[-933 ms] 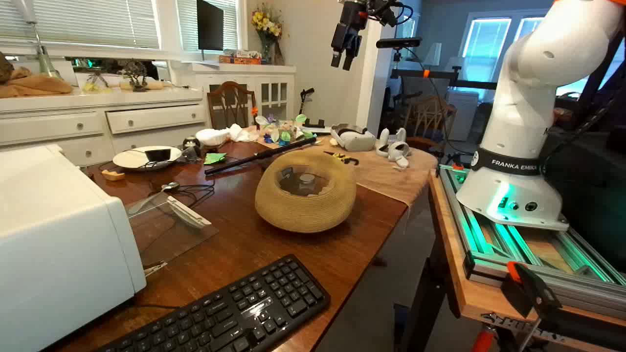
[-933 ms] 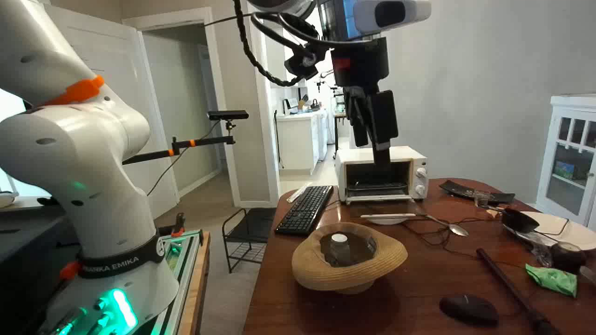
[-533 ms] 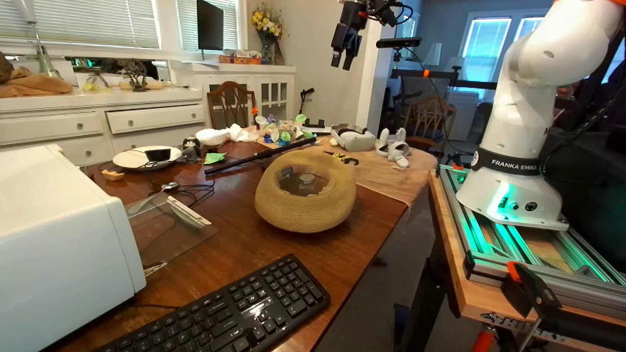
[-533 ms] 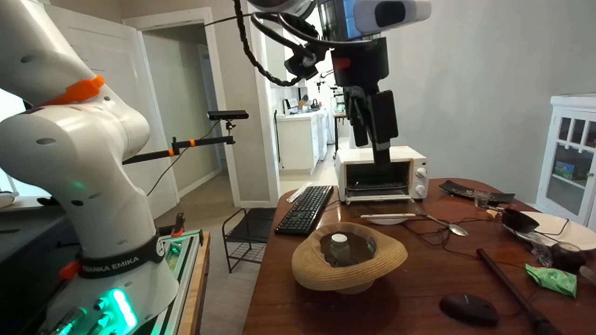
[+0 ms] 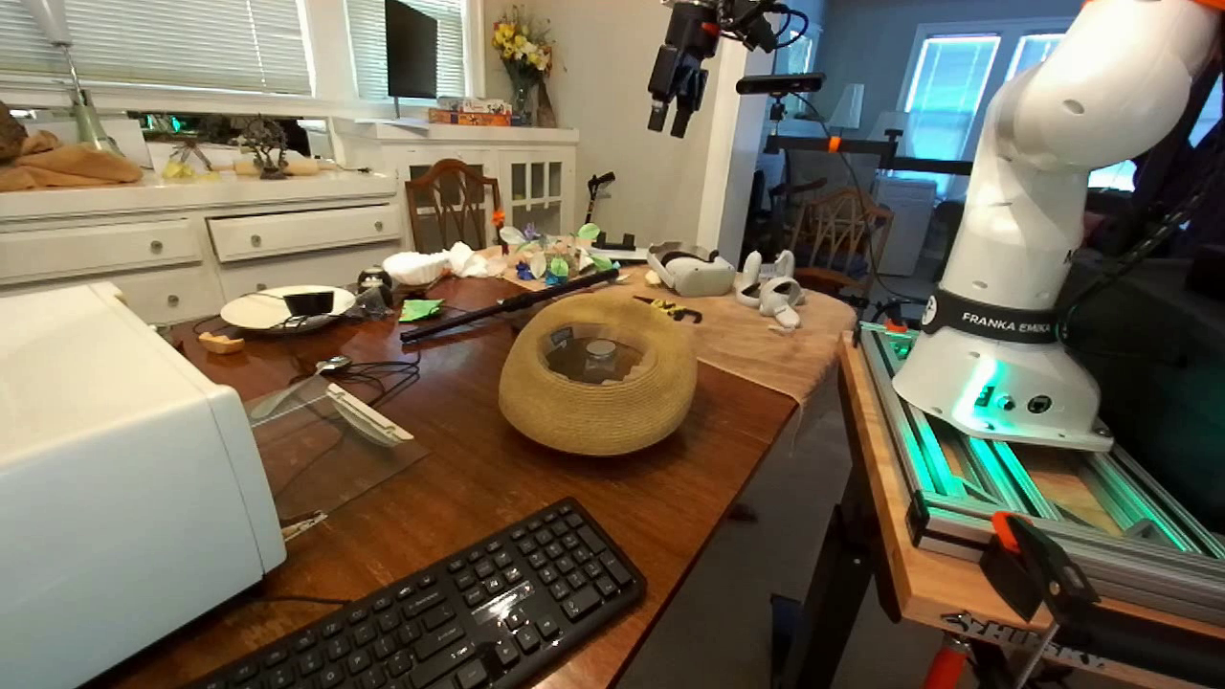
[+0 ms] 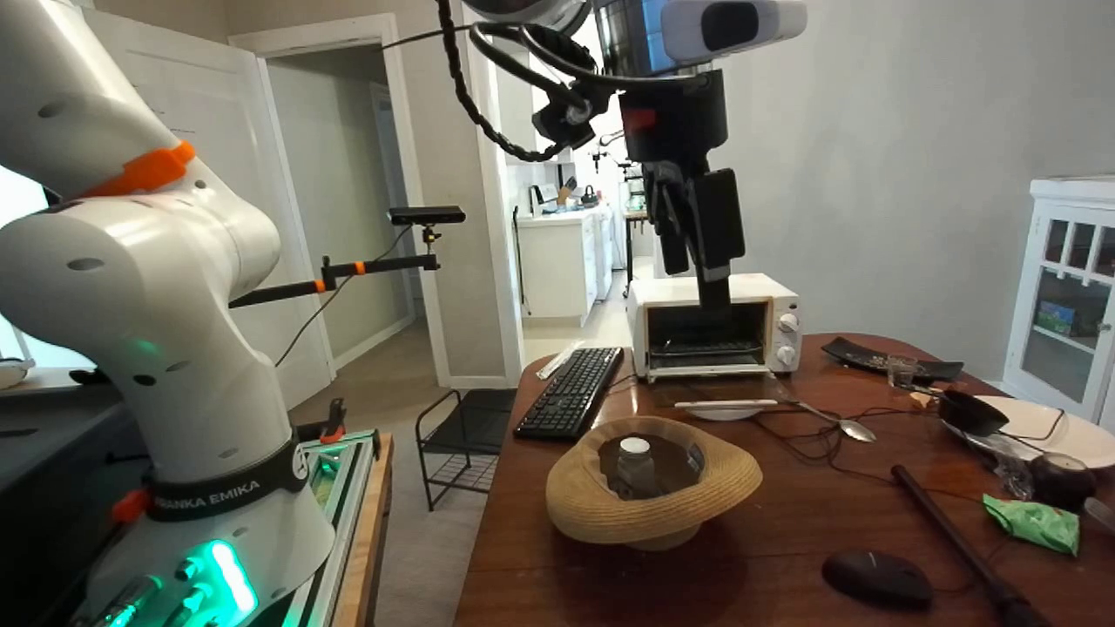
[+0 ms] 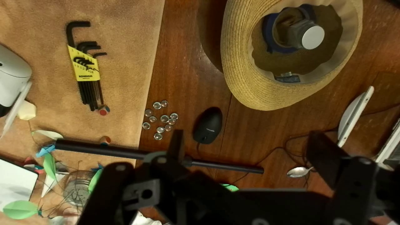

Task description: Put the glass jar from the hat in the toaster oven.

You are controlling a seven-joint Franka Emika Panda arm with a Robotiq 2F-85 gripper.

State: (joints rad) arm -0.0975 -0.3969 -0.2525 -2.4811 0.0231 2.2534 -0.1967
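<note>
Nearby, in an exterior view, the white robot arm (image 6: 148, 348) was mounted beside the wooden table (image 6: 523, 566), and its gripper (image 7: 246, 137) was held well above it. In the wrist view, its fingers (image 7: 326, 159) were seen spread wide apart. Beneath, a set of hex keys (image 7: 89, 92) in a yellow holder (image 7: 89, 70) was laid on a tan cloth (image 7: 125, 40), and some clear glass beads (image 7: 164, 118) were scattered on the table just beside that cloth. A black mouse (image 7: 208, 125) was placed near the beads, and a black rod (image 7: 106, 150) was laid across both cloth and table. Farther along, the straw hat (image 6: 719, 488) was set upside down on the table, its crown underneath and its opening upward. Inside the hat, in both exterior views, the glass jar (image 6: 637, 475) was seen standing upright, topped by a white lid (image 7: 313, 37), well below the gripper. Past the hat, a spoon (image 6: 858, 430) was laid on the table, and a black keyboard (image 6: 571, 392) was placed near the edge. Behind these, the white toaster oven (image 6: 758, 286) was set with its front turned toward the hat and its glass door (image 5: 340, 469) lowered. Farthest off, a white counter (image 6: 557, 270) was seen in the room beyond.
</note>
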